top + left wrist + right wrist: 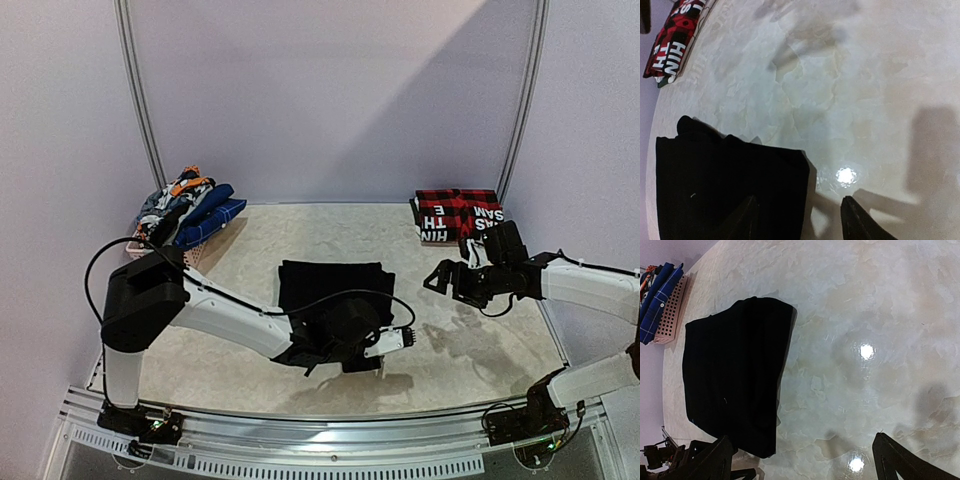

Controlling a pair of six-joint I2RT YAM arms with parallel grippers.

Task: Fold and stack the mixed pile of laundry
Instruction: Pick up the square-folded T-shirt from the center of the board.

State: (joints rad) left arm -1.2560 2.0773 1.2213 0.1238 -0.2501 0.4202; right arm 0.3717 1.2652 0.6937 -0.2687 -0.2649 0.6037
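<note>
Left tool [802,222]: its fingers are standing half apart, one over the black cloth [725,185] and one over the bare table [865,100]. It is gripping nothing that I can see.
Right tool [805,462]: it is hanging wide open and empty, off to the right of the cloth.
Black cloth: it is lying folded flat in the middle of the table.
Red checked stack [455,212]: it is sitting folded at the far right.
Laundry pile [185,205]: it is sitting in the basket [670,312] at the far left, with the blue plaid shirt [657,295] at its right side.
What could go wrong: the left tool may be pinching only the top layer, so the fold would be opening up. Or it may be dragging the whole cloth and making wrinkles.
</note>
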